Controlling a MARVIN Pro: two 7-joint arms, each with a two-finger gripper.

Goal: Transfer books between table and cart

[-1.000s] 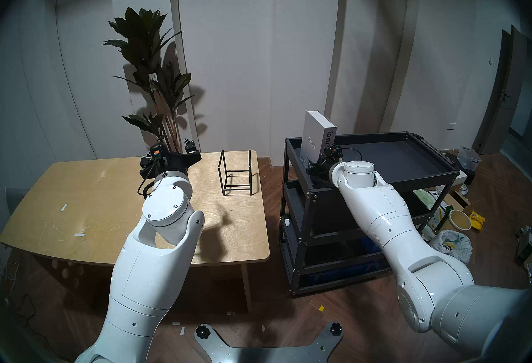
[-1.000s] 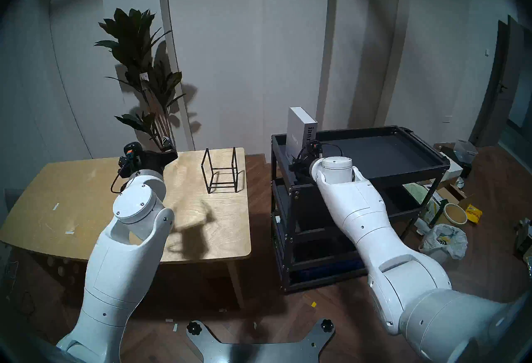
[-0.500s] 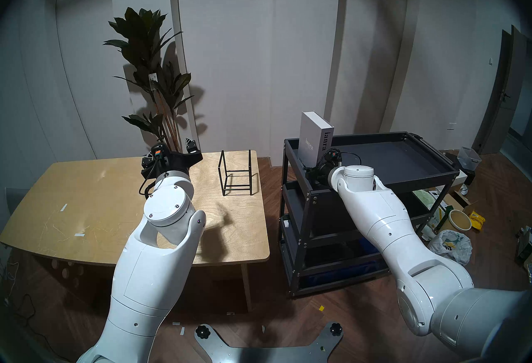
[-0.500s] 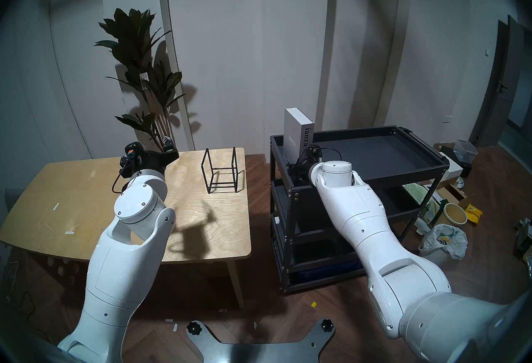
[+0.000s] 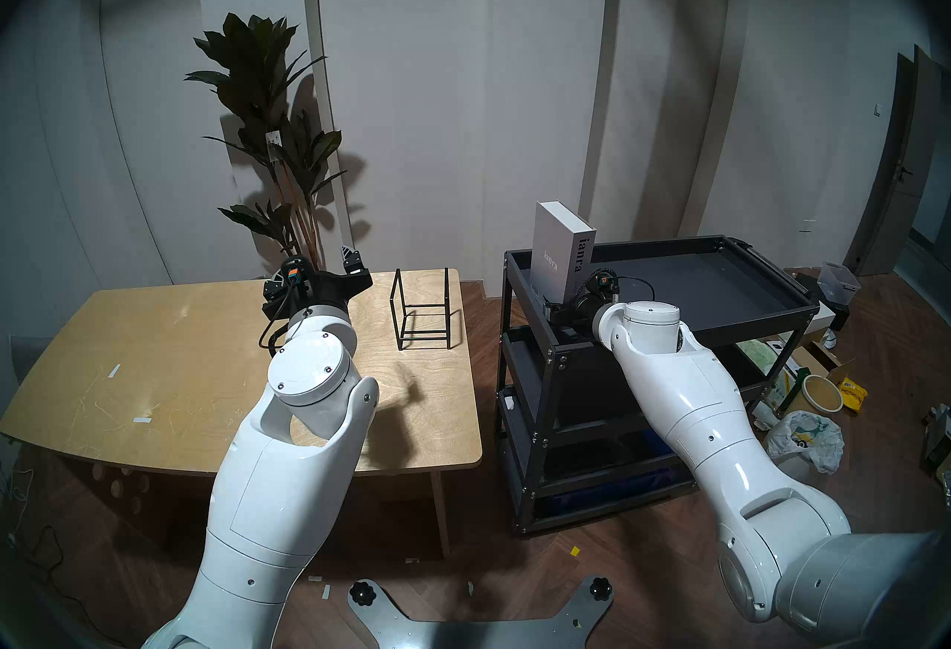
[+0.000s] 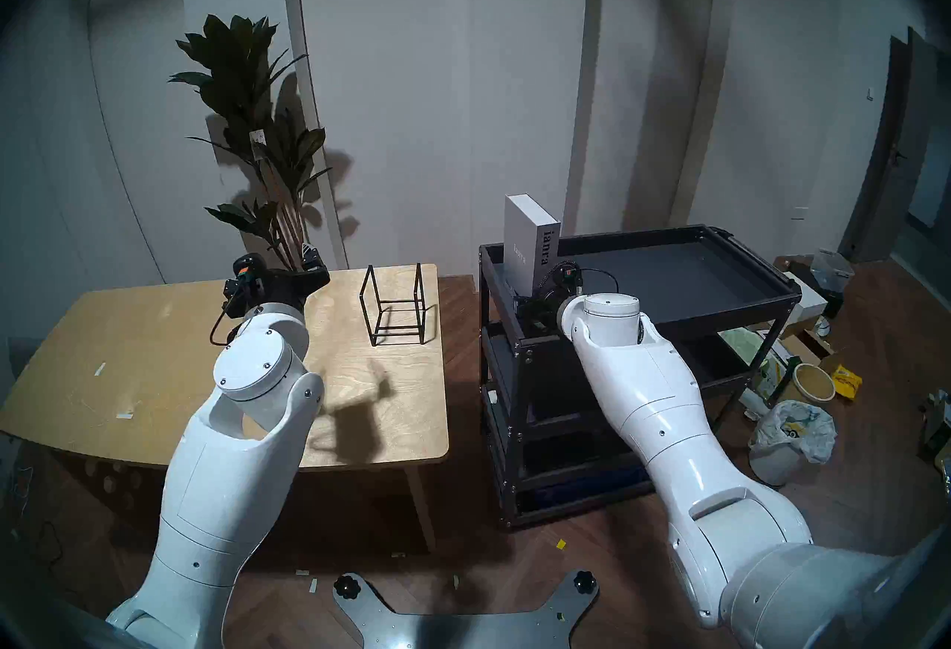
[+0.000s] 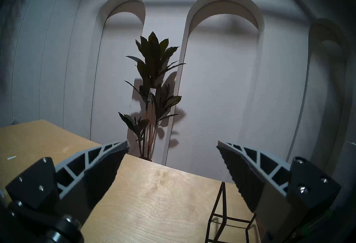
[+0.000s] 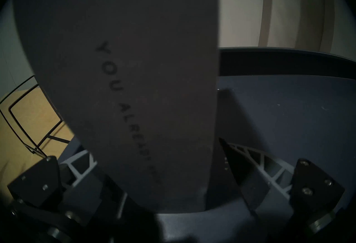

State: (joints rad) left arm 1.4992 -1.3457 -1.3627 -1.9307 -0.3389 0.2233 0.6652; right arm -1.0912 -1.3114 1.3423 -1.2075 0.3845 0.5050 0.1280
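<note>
A thick white-grey book with black "ianra" lettering stands upright in the front left corner of the black cart's top tray. My right gripper is at the book's foot, open. Its right finger stands clear of the book, and the left finger is partly hidden behind it. My left gripper hangs open and empty over the far edge of the plywood table.
A black wire stand sits on the table's far right corner, close to the cart. A tall potted plant stands behind the table. Bags, boxes and a tub litter the floor right of the cart.
My right gripper has opened at the foot of the book, and the book has shifted slightly left on the tray. My left arm has drifted a little to the right.
</note>
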